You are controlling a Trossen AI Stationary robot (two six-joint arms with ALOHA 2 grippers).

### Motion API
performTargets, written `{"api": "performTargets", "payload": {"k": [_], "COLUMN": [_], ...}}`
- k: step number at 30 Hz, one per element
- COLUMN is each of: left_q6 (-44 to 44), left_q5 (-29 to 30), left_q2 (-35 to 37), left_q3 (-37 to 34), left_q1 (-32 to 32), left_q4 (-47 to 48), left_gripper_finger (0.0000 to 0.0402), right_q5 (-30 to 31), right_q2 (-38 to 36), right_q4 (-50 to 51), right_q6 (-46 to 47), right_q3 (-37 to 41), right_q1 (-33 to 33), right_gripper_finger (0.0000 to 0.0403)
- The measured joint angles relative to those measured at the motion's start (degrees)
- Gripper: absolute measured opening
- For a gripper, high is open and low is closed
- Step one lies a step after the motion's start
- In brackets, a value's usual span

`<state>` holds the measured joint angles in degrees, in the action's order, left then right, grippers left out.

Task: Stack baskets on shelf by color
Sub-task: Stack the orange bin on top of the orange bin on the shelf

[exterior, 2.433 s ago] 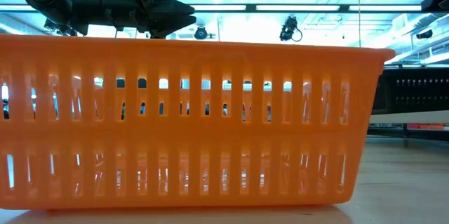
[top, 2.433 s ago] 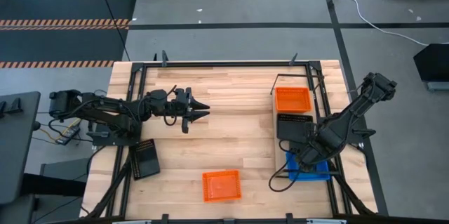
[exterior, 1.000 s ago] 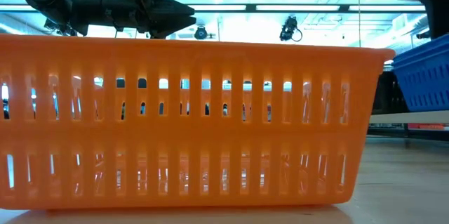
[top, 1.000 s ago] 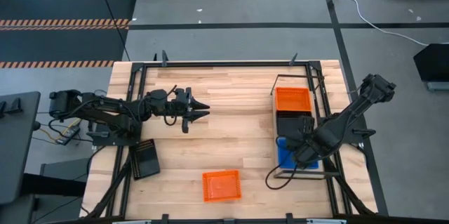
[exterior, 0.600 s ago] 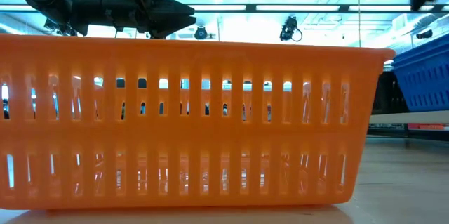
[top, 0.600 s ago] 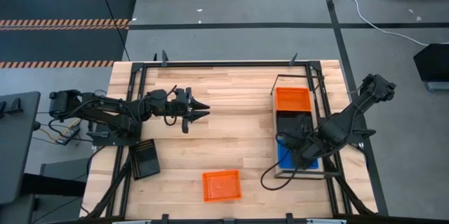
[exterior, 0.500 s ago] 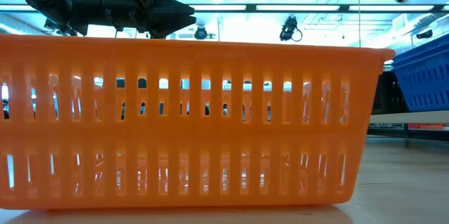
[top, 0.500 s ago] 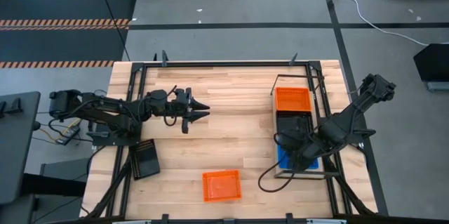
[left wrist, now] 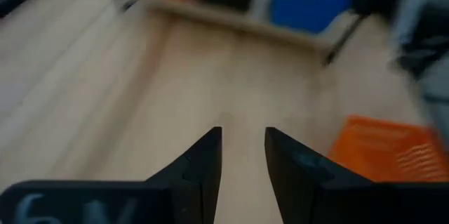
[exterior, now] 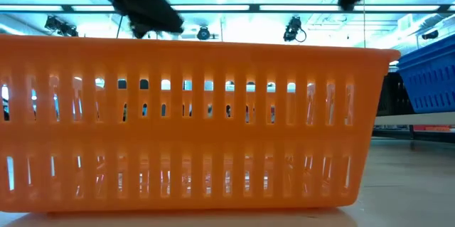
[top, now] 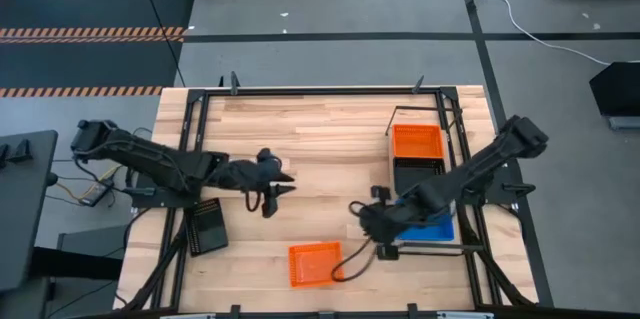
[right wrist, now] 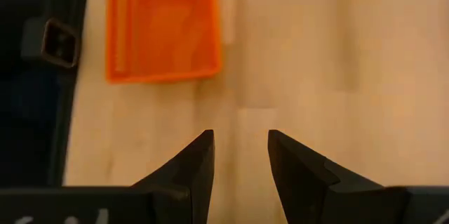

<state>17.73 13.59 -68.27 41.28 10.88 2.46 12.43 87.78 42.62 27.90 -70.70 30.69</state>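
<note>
The shelf [top: 392, 181] stands at the table's [top: 320, 129] right side and serves as the anchor here. On it sit three baskets in a row: an orange basket [top: 417, 141] at the far end, a black basket [top: 418, 174] in the middle touching it, and a blue basket [top: 432, 227] at the near end, partly covered by the right arm. Off the shelf, a second orange basket [top: 315, 264] lies on the bare tabletop well to the shelf's left, near the table's front edge; the low view is filled by its slotted side [exterior: 192, 127]. A second black basket [top: 208, 225] lies farther left again, near the table's left edge. The right gripper [top: 368, 221] hangs over the tabletop just left of the shelf's near end, between the blue basket and the loose orange one; its fingers [right wrist: 189, 168] are spread with a clear gap and hold nothing. The left gripper [top: 280, 181] hovers above the middle of the table, well left of the shelf and just beyond the loose black basket; its fingers [left wrist: 203, 164] are also parted and empty
</note>
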Motion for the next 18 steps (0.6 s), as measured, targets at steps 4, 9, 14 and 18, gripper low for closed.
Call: {"api": "performTargets", "payload": {"k": [4,9,14,18], "left_q6": [2.9,4.4,9.3,11.7], "left_q5": [10.5,12.8,13.1,14.6], "left_q2": [0.0,0.0,0.0,0.0], "left_q3": [1.1,0.4,0.4,0.4], "left_q1": [5.2,7.9,10.0,12.2], "left_q4": [3.1,3.1,2.9,3.1], "left_gripper_finger": [0.0116,0.0116,0.0116,0.0116], "right_q5": [-10.0,-14.0,-13.8,-11.9], "right_q2": [5.4,11.9,18.3,24.0], "right_q4": [-2.8,-2.1,2.3,6.4], "right_q6": [-0.6,-2.7,-7.9,-11.9], "right_q3": [-0.5,-5.9,-15.8,-24.8], "right_q1": [-1.2,-0.3,0.3,0.3], "right_gripper_finger": [0.0142,0.0142,0.0142,0.0141]}}
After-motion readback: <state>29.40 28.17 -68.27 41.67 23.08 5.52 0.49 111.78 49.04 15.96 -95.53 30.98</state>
